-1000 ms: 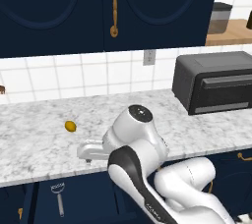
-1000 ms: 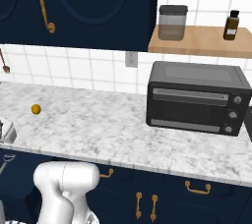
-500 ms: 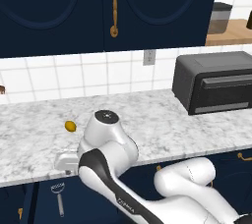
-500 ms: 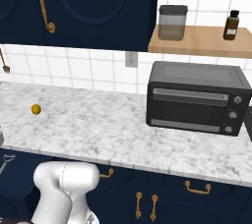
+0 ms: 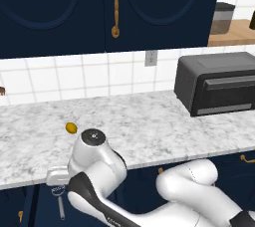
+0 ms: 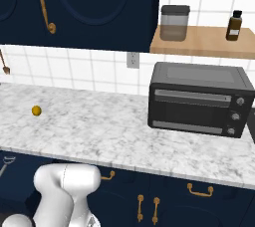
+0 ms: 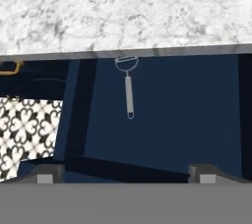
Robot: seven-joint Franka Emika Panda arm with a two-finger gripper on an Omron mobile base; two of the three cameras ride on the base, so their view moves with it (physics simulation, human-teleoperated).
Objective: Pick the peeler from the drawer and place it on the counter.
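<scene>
The peeler (image 7: 128, 90) lies flat on the floor of the open navy drawer (image 7: 182, 115), its looped head toward the counter's front edge and its handle pointing away from it. My gripper (image 7: 125, 176) is open and hovers above the drawer; the fingertips (image 7: 45, 174) stand wide apart with nothing between them, well short of the peeler. In the left base view my hand (image 5: 58, 176) hangs just below the white marble counter (image 5: 149, 126), right above the peeler (image 5: 60, 204). The peeler's head (image 6: 8, 161) shows at the left edge of the right base view.
A small yellow-orange fruit (image 5: 71, 128) sits on the counter, close behind my hand. A black toaster oven (image 5: 219, 82) stands at the counter's right end. A wooden shelf (image 6: 204, 41) carries a jar and a bottle. Patterned floor tiles (image 7: 27, 127) show beside the drawer.
My arm has swung left and down: the hand went from over the counter's front to below its edge, above the open drawer. The peeler and the fruit have stayed put.
</scene>
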